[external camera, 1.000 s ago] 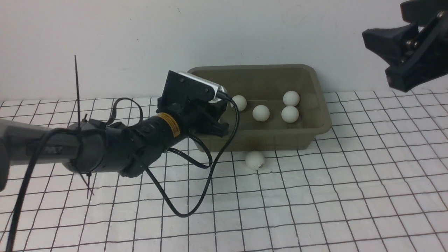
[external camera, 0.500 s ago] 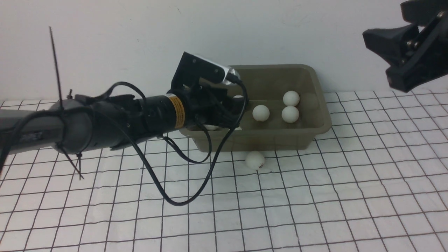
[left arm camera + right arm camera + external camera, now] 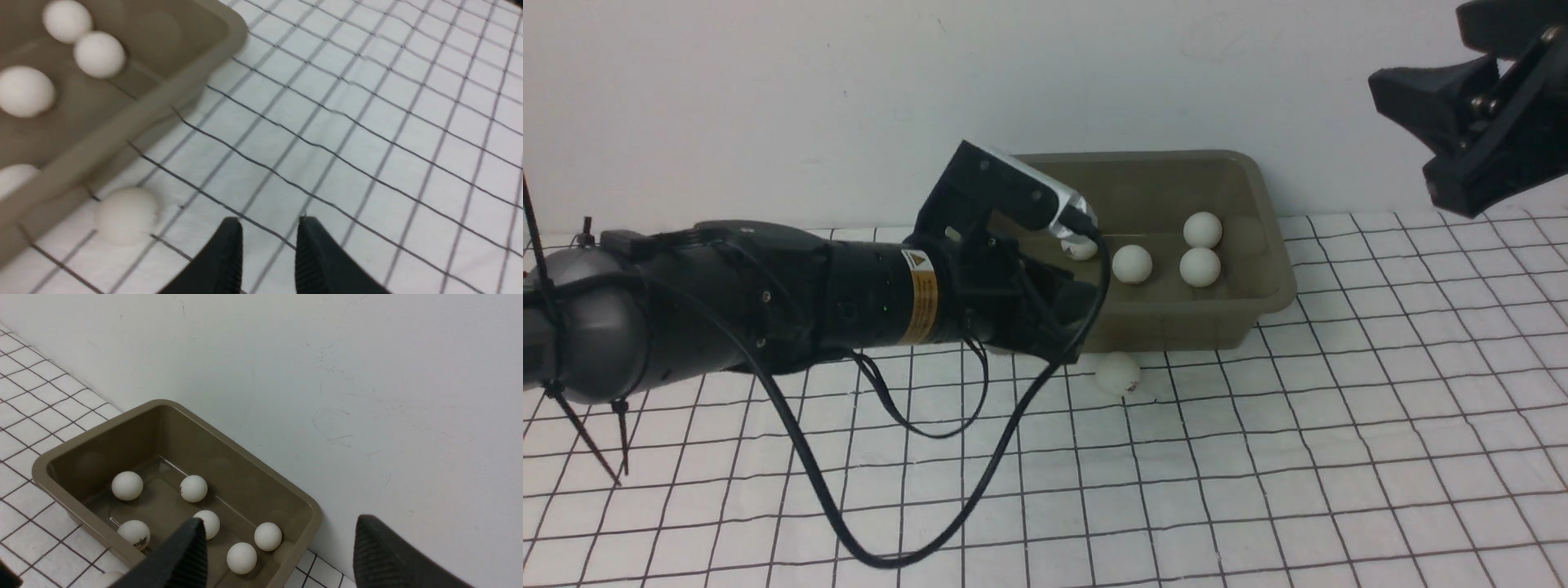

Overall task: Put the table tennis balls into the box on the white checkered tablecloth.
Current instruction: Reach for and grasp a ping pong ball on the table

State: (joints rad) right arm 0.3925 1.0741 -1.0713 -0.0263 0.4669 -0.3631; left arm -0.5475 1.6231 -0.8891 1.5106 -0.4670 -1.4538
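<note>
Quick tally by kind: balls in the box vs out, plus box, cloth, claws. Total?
Table tennis balls inside: 6
Table tennis ball outside, on the cloth: 1
Box: 1
Tablecloth: 1
Claws, left claw and right claw: 2
Total: 11
</note>
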